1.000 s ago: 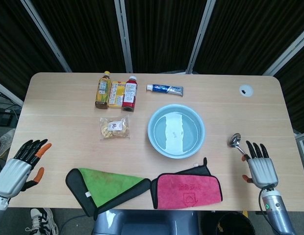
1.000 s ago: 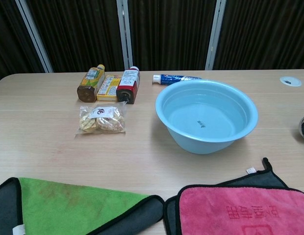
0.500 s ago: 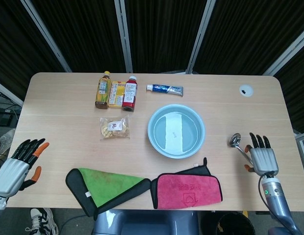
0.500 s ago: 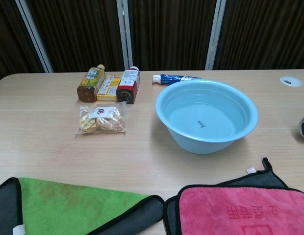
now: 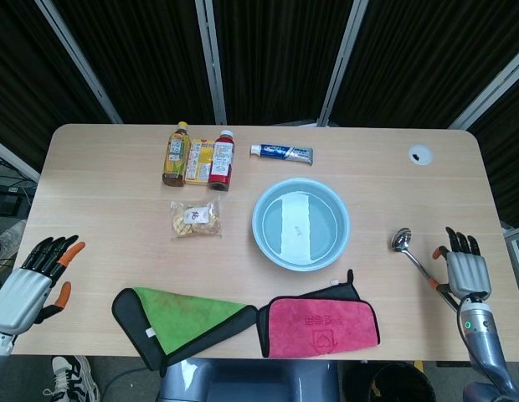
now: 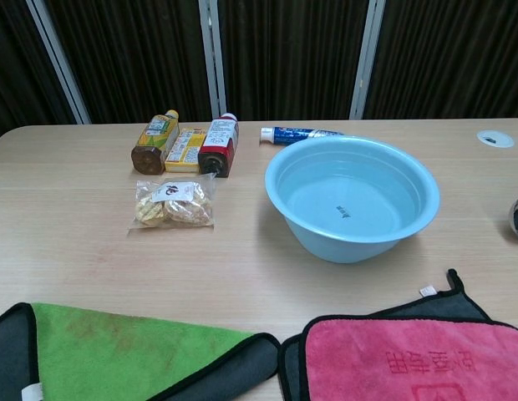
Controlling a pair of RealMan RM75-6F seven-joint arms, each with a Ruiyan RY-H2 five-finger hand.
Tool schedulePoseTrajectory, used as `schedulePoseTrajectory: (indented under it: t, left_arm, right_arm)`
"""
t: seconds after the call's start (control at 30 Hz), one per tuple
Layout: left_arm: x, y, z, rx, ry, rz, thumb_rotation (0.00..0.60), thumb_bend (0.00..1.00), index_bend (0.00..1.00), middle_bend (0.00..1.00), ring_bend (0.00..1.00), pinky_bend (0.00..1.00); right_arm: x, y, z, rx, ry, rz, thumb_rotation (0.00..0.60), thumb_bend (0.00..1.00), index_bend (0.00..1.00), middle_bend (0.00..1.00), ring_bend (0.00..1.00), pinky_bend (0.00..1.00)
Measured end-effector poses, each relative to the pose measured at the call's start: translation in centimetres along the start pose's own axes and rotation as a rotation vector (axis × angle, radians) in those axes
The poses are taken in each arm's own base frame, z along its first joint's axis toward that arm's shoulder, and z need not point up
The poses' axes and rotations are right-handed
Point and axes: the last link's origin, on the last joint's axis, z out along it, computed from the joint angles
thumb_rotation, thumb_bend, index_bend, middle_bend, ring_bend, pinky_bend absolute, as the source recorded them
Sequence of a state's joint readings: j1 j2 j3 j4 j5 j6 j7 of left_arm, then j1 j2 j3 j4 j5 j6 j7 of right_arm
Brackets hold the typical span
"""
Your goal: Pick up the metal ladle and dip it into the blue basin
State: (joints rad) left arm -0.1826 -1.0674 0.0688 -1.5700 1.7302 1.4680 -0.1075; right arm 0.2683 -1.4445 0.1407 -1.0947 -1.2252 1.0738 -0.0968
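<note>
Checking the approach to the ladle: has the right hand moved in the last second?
Yes. The right hand has slid rightward toward the table's edge, uncovering the ladle handle.

The basin (image 5: 300,224) is set at the middle of the table (image 5: 109,180), with the ladle (image 5: 415,258) laid to its right and the snack packet (image 5: 195,219) to its left. Two bottles (image 5: 176,155) and a toothpaste tube (image 5: 281,152) are ranged along the far side. Two cloths (image 5: 325,322) are spread at the near edge.
</note>
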Motion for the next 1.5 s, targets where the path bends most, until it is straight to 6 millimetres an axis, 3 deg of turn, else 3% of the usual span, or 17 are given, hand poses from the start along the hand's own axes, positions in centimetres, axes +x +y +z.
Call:
schedulePoseTrajectory:
  t: [0.9, 1.5]
  left_arm:
    - [-0.1, 0.1, 0.1, 0.000, -0.001, 0.006, 0.600, 0.64, 0.00, 0.00, 0.00, 0.00]
    - [0.0, 0.0, 0.1, 0.001, 0.000, 0.004, 0.600, 0.64, 0.00, 0.00, 0.00, 0.00]
  right_arm:
    - [-3.6, 2.2, 0.4, -0.035, -0.041, 0.001, 0.600, 0.14, 0.41, 0.00, 0.00, 0.00]
    - [-4.7, 2.0, 0.8, -0.047, -0.063, 0.022, 0.600, 0.15, 0.41, 0.00, 0.00, 0.00]
